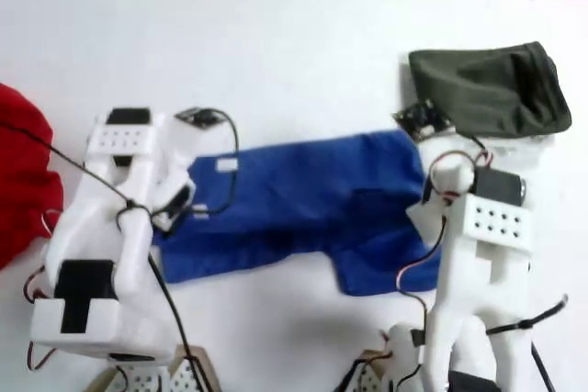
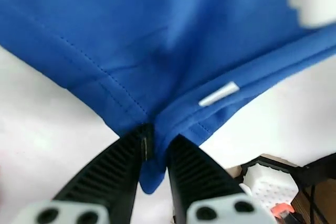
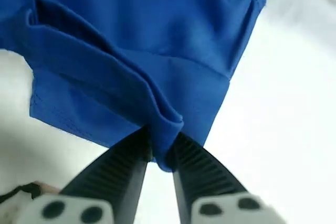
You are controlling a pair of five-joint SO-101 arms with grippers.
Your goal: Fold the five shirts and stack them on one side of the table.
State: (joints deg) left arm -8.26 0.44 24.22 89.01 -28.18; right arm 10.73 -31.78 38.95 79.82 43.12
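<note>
A blue shirt lies stretched across the middle of the white table, partly folded lengthwise. My left gripper is shut on the blue shirt's hem at its left end, near a small white label. My right gripper is shut on a bunched fold of the blue shirt at its right end. In the high view the left arm stands over the shirt's left end and the right arm over its right. A folded dark green shirt rests at the far right.
A red shirt lies bunched at the table's left edge. Cables hang from both arms. The arm bases stand at the table's near edge. Bare white tabletop stretches along the far side.
</note>
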